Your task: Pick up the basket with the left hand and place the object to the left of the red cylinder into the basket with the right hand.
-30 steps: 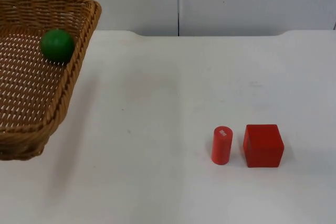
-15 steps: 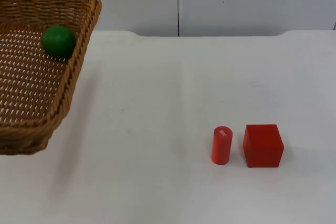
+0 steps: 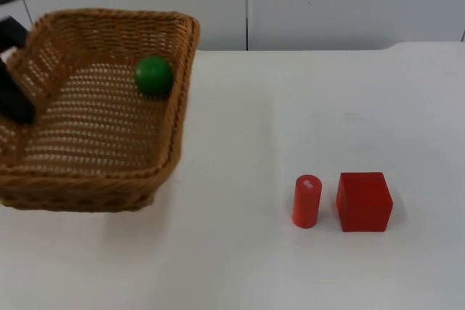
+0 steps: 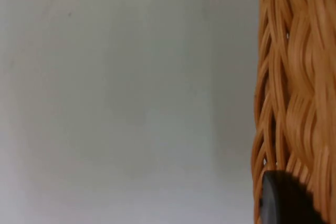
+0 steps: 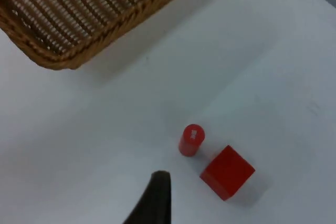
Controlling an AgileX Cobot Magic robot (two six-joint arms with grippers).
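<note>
The wicker basket (image 3: 94,179) sits at the bench's (image 3: 240,266) left, its long axis running front to back, the left hand (image 3: 16,96) clamped on its left rim. The green ball (image 3: 153,75) lies inside, at the far right corner. The red cylinder (image 3: 306,201) stands upright, just left of the red cube (image 3: 363,201). The right hand (image 5: 155,198) hovers above them; I cannot tell how far it is open.

The basket (image 3: 94,179) sits at the table's (image 3: 240,266) nine o'clock, with the ball (image 3: 153,75) inside at its one o'clock corner. The cylinder (image 3: 306,201) stands at four o'clock, the cube (image 3: 363,201) just beside it at three o'clock.
</note>
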